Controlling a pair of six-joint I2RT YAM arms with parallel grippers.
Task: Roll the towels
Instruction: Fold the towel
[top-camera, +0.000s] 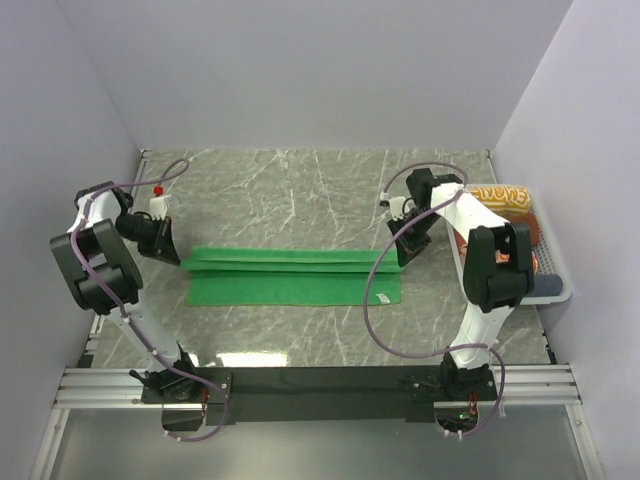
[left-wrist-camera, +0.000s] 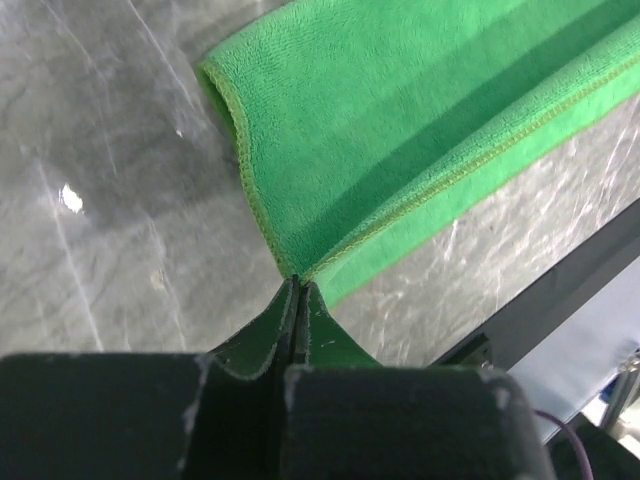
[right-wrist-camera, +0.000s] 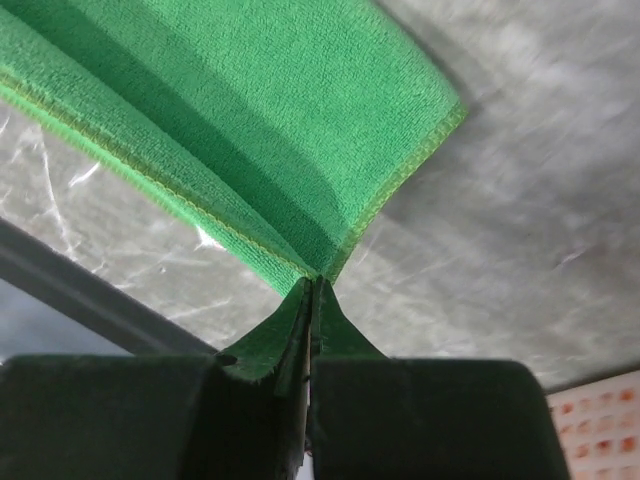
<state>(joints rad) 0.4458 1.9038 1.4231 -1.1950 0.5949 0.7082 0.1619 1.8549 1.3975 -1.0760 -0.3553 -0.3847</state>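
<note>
A bright green towel (top-camera: 292, 277) lies folded lengthwise on the marble table, with a small white tag (top-camera: 381, 298) at its near right corner. My left gripper (top-camera: 172, 252) is shut on the towel's far left corner (left-wrist-camera: 300, 272) and holds that edge slightly lifted. My right gripper (top-camera: 405, 252) is shut on the far right corner (right-wrist-camera: 322, 268) the same way. Between them the upper layer is stretched as a long fold. In both wrist views the green cloth (left-wrist-camera: 400, 120) (right-wrist-camera: 230, 130) runs away from the pinched corner.
A white basket (top-camera: 556, 290) at the right table edge holds other towels, one orange-lettered (top-camera: 500, 195) and one brown (top-camera: 535, 228). Grey walls close in the table at the back and both sides. A black strip runs along the near edge (top-camera: 320, 378).
</note>
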